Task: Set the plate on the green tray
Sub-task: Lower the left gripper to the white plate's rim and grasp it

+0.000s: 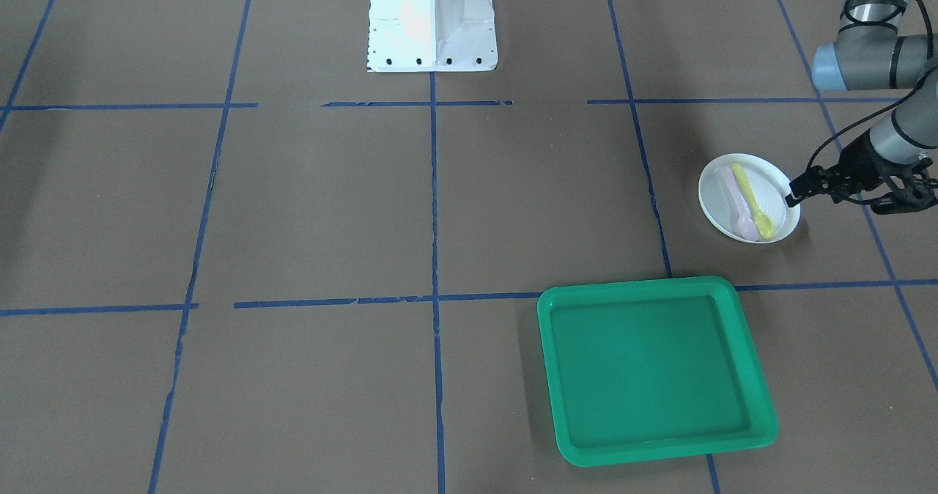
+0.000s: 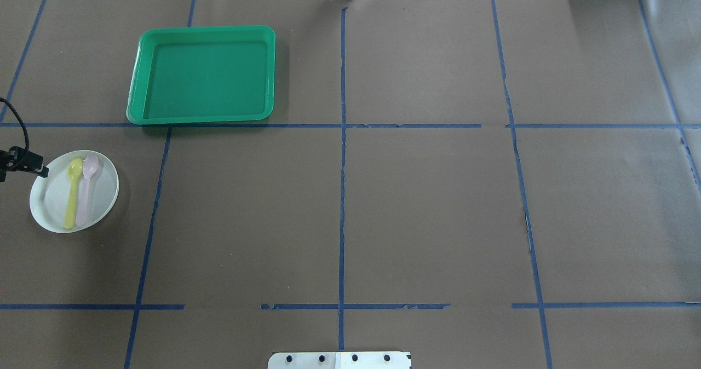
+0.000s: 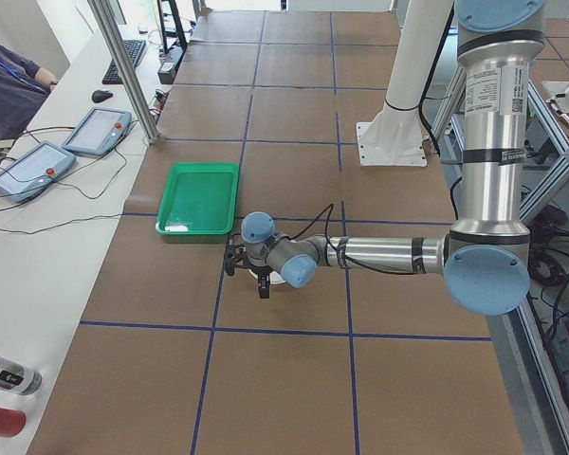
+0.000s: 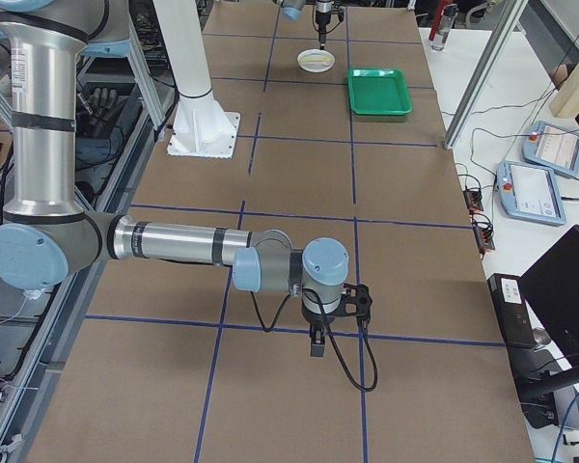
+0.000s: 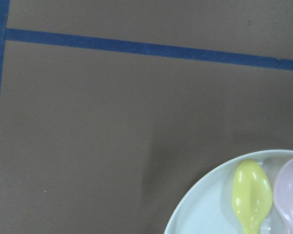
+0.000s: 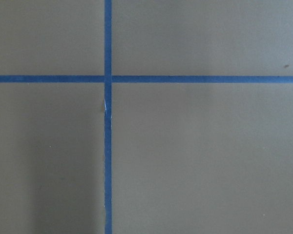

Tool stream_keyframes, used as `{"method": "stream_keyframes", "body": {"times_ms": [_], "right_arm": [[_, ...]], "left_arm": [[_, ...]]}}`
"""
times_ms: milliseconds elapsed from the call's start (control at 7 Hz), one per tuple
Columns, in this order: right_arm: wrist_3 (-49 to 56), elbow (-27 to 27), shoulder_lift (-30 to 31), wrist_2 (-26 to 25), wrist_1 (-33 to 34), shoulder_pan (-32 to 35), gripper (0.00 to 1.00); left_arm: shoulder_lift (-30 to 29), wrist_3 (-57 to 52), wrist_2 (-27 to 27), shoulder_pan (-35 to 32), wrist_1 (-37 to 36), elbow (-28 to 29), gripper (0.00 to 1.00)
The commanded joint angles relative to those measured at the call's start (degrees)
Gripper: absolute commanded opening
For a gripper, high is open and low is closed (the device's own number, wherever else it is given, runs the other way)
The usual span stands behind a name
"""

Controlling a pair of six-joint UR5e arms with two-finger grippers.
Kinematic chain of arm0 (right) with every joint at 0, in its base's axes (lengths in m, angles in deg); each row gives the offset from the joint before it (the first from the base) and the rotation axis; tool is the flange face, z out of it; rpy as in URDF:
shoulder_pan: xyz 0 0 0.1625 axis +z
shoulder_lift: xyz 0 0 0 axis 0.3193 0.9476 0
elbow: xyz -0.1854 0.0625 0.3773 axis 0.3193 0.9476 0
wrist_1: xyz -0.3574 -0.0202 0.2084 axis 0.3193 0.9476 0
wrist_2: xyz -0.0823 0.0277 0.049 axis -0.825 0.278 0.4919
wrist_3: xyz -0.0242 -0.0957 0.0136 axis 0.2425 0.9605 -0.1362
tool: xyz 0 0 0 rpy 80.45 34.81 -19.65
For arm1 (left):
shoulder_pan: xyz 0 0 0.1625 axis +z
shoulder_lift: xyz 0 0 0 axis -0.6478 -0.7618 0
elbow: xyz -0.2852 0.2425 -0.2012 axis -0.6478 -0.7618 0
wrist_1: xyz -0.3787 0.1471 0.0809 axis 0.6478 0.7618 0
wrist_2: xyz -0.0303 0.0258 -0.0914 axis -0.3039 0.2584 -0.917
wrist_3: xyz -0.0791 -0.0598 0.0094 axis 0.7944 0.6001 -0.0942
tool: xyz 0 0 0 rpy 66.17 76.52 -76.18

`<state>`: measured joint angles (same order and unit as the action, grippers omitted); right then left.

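Note:
The small white plate [image 1: 733,219] lies on the brown table with a yellow spoon [image 1: 753,202] and a pink spoon [image 1: 735,202] on it. It also shows in the overhead view [image 2: 101,191] and at the lower right of the left wrist view [image 5: 210,214]. My left gripper [image 1: 793,192] points down with its tips at the plate's rim on the robot's left side. I cannot tell if it is closed on the rim. The green tray [image 1: 755,399] stands empty. My right gripper [image 4: 316,345] hangs over bare table far away; I cannot tell its state.
Blue tape lines [image 2: 342,139] divide the table into squares. The white robot base [image 1: 432,21] stands at the table's robot side. Operator pendants [image 3: 71,147] lie on a side bench beyond the tray.

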<state>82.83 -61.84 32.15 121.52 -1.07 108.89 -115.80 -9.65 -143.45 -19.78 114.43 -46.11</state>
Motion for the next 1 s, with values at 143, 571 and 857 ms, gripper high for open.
{"method": "stream_keyframes", "body": {"times_ms": [143,571,857], "right_arm": [[0.0,-0.03,0.0,0.0,0.0,0.0,1.0],[0.0,-0.03,0.0,0.0,0.0,0.0,1.0],[0.0,-0.03,0.0,0.0,0.0,0.0,1.0]], "left_arm": [[-0.09,0.02,0.33,2.15,0.17,0.32,0.97],[-0.09,-0.07,0.33,2.32,0.18,0.41,0.7],[-0.18,0.02,0.25,2.33,0.17,0.67,0.69]]}}
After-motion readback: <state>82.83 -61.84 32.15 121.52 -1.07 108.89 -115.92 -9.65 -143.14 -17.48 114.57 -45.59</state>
